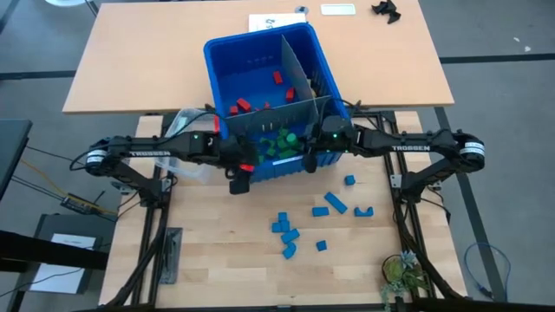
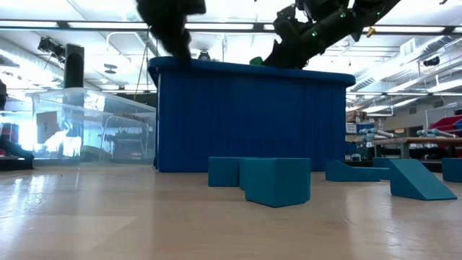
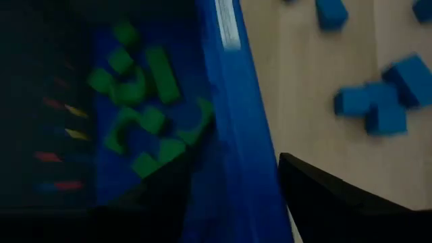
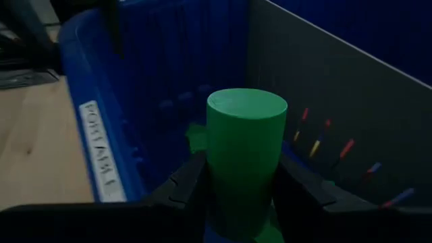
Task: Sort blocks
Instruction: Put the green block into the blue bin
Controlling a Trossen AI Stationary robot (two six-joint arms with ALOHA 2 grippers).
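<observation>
Nearest the table's front edge, a loose group of blue blocks [image 1: 286, 232] lies on the bare wood, with a few more [image 1: 334, 204] a little farther in; none of these is sorted yet. The low view shows them as cubes and a wedge standing in front of the bin wall.

Beyond them stands the blue bin [image 1: 225, 65], split by grey dividers [image 1: 295, 74] into compartments. Its near compartment holds a heap of green blocks [image 1: 276, 144]; a far compartment holds red blocks [image 1: 244, 106]. Green and red thus appear largely sorted, blue remains, and no yellow blocks can be made out.

Right gripper [image 4: 239, 179], over the near compartment: fingers closed on an upright green cylinder block [image 4: 244, 145], evidently about to be dropped among the greens.

Left gripper [image 3: 233, 196], at the bin's near wall: fingers parted. Its wrist view shows nothing between them, though the high view has a small red piece [image 1: 247, 166] just beside it; that is not held.

Left of the bin sits a clear plastic tub [image 2: 79, 130].

Writing: "TROSSEN" on each forearm [image 1: 152, 147]; a white label [image 4: 101, 152] on the bin rim reads roughly "PORTABLE". White sheets [image 1: 338, 9] on the far table are illegible.
</observation>
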